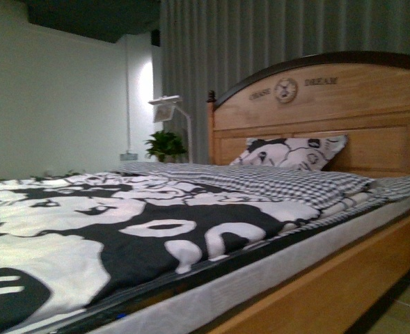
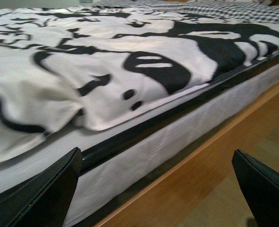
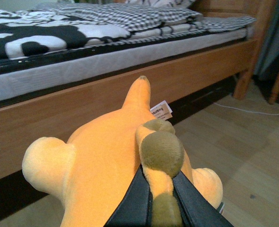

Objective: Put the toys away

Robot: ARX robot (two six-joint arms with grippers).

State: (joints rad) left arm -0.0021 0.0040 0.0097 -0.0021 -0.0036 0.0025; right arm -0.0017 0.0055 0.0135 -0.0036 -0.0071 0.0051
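Plush [image 3: 101, 161] is clamped at its olive limb by right claw [image 3: 159, 189] — left claw [image 2: 156, 156] is held released, wide — bed [image 1: 316, 292] is seen across lower front view.

My left gripper [image 2: 156, 158] hangs at the bedside, its two black fingers [image 2: 44, 194] spread wide apart. Beyond them the black-and-white duvet [image 2: 106, 61] lies rumpled at the edge of a pale mattress [image 2: 177, 137] — under it the wooden bed frame [image 2: 215, 165], then wood-toned floor [image 2: 272, 137].

Toy [image 3: 106, 165] beside bed [image 3: 106, 90]; pillow [image 1: 292, 153] before headboard [image 1: 372, 104], duvet [image 1: 86, 229] on mattress [image 1: 295, 259]
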